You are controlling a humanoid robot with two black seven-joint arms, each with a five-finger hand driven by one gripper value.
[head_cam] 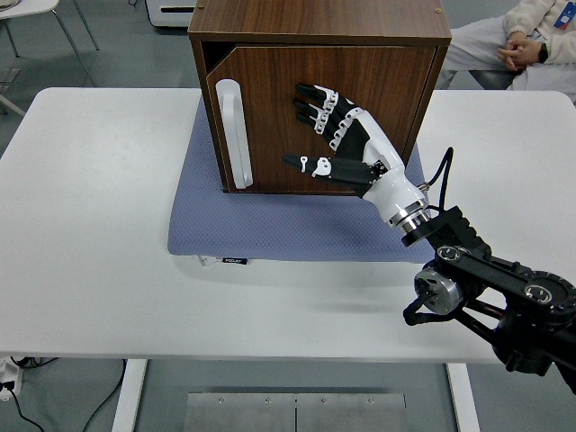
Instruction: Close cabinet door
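A dark wooden cabinet (pixel 319 20) stands on a blue mat (pixel 270 225) at the back middle of the white table. Its door (pixel 270 117) with a white handle (pixel 232 135) on the left side stands almost flush with the cabinet front; a thin dark gap shows at its upper left corner. My right hand (pixel 324 130) is open, fingers spread flat against the door's middle, thumb pointing left below. The right arm comes in from the lower right. The left arm is out of view.
A seated person (pixel 522 45) with clasped hands shows at the top right, behind the table. A chair (pixel 36 18) stands at the top left. The table (pixel 90 225) stretches bare to the left and front of the mat.
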